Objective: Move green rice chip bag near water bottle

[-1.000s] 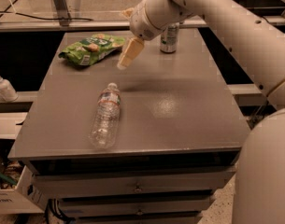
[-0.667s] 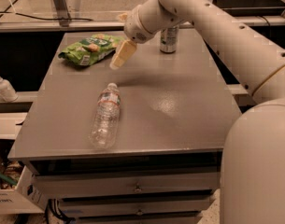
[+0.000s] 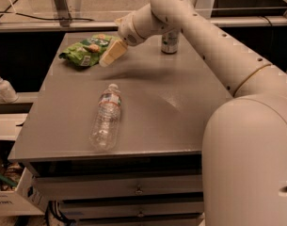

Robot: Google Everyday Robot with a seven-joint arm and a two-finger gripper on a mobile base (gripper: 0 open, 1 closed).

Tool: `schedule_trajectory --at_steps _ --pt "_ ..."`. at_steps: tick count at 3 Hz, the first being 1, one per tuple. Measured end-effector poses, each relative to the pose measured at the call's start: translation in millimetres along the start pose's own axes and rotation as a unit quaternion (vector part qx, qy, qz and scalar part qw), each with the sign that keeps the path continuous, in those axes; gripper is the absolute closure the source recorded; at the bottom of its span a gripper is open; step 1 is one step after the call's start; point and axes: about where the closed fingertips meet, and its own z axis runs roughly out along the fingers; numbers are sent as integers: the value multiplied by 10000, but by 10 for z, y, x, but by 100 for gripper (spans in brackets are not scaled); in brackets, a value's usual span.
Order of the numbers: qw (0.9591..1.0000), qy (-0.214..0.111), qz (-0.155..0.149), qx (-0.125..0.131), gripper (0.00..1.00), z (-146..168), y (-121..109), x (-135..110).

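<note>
Grey table (image 3: 180,107) in view, flat matte top with drawer fronts under its front edge. Far left corner: the green rice chip bag (image 3: 84,51) lies flat. Nearer the front, left of centre, the water bottle (image 3: 106,119) lies on its side, white cap pointing to the back, well apart from the bag. At the back edge a silver can (image 3: 169,43) stands upright. The gripper (image 3: 109,55) hangs low over the top, right at the bag's right edge

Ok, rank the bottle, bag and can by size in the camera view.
1. Bottle and bag: alike, and the bottle is nearer, so unranked.
2. Can: smallest, partly behind the arm.
Tool is at the bag's edge nearest the can.
</note>
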Motion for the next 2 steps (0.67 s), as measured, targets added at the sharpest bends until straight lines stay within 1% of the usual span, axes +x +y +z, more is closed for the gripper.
schedule_trajectory --at_steps 1,2 --pt "9990 -241 389 22 0 173 -32 -32" --pt "9957 -510 765 54 0 302 -29 -67"
